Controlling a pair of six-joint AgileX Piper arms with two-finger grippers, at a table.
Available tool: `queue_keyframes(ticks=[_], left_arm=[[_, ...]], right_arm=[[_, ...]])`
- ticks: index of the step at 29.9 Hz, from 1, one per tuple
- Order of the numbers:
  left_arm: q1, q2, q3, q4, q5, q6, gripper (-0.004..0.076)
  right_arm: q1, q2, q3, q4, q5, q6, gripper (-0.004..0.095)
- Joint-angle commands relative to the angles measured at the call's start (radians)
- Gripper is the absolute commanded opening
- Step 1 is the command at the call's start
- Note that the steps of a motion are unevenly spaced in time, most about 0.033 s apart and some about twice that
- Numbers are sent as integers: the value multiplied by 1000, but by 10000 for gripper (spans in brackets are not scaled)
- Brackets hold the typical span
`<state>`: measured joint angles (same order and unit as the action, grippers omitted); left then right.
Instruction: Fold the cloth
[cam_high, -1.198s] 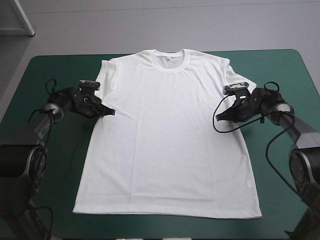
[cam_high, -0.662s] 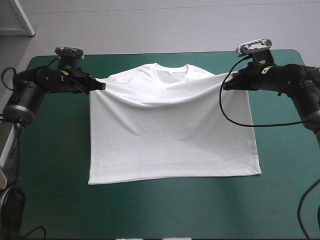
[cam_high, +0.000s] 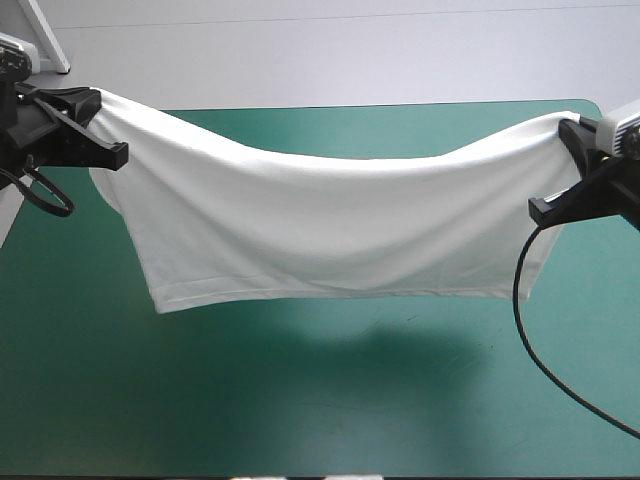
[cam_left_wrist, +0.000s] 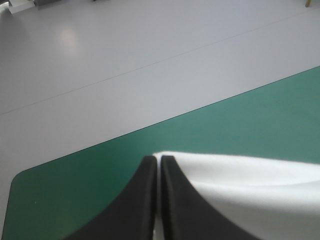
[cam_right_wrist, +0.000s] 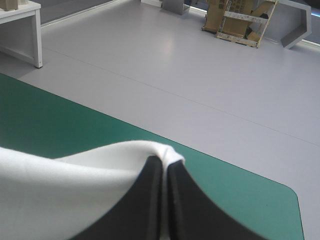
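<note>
The white T-shirt (cam_high: 320, 230) hangs in the air above the teal-green desk (cam_high: 300, 400), stretched wide between the two arms and sagging in the middle, its lower hem seemingly clear of the desk. The left pincer (cam_left_wrist: 159, 161) is all but closed, nipping one upper corner of the T-shirt over the desk's left side; the right pincer (cam_right_wrist: 164, 161) is likewise nearly closed on the opposite corner, over the desk's right side

You're in a lab-like workshop hall: teal-green table (cam_high: 300, 400), wide bare grey floor (cam_right_wrist: 200, 75), a white bench (cam_right_wrist: 36, 35), cardboard (cam_right_wrist: 219, 11) and a wooden frame (cam_right_wrist: 246, 24) stacked beyond.
</note>
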<state>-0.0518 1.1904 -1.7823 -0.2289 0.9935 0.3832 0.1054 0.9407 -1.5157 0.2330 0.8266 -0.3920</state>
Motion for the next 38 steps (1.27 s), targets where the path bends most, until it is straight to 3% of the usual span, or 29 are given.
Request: queue_keyframes(ticks=[1, 10, 14, 17, 22, 24, 30, 38], left_arm=[[-3, 6, -27, -5, -90, -11, 19], [-3, 203, -27, -13, -179, -39, 19], [-3, 345, -116, -40, -200, -41, 19], [-3, 467, -319, -29, -158, -41, 19], [-3, 656, -774, 11, 10, -85, 19], [-3, 693, -821, 45, 21, -117, 19], [-3, 738, -689, 68, 24, -104, 19], [-1, 737, -317, 26, 4, -56, 19]], right_arm=[[0, 18, -29, -2, -81, -3, -14], [0, 279, -37, 5, -195, 0, -14], [0, 473, -171, 10, -204, 5, -14], [0, 607, -395, 10, -161, 5, -14], [-13, 785, -776, 29, -70, 22, -14], [-29, 843, -858, 57, -10, 22, -14], [-54, 924, -791, 80, 102, -23, -13], [-92, 890, -376, 218, 62, -129, -11]])
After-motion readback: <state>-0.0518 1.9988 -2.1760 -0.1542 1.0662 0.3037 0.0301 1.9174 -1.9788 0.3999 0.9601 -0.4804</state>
